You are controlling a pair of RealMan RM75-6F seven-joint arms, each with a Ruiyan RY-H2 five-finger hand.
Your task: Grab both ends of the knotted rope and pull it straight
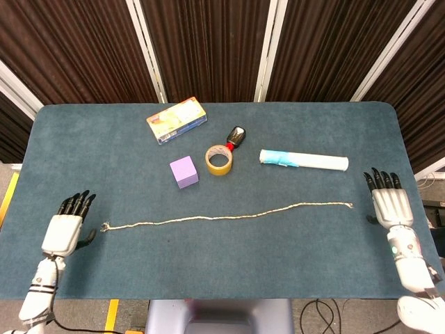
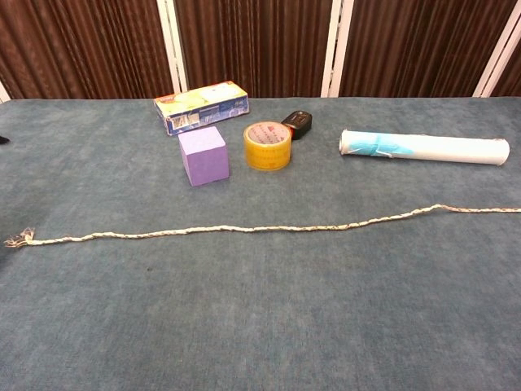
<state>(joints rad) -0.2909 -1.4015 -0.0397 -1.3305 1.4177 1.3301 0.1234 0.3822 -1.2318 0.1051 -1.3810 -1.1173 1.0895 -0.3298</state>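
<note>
The rope (image 1: 226, 216) lies stretched out in a long, nearly straight line across the blue worktop (image 1: 278, 264). It runs from near the left edge to near the right edge, a bit closer to the front edge than the back. No knot shows in it. Nothing is touching the rope — both ends lie loose on the cloth.

The left robot hand (image 1: 65, 226) hovers above the cloth by the left edge, palm down, fingers stretched out and a little apart. It holds nothing, and the rope's frayed left end is just beside it. The right robot hand (image 1: 389, 205) is by the right edge, fingers also straight and spread, holding nothing. The rope's right end is near it but apart.

Toward the back edge there is a closed box (image 1: 176, 120) with bright pictures — what is inside cannot be seen. Near it stand a purple cube (image 1: 183, 171), a yellow tape roll (image 1: 218, 160), a small black and red thing (image 1: 236, 136), and a white tube (image 1: 304, 161) lying on its side.
</note>
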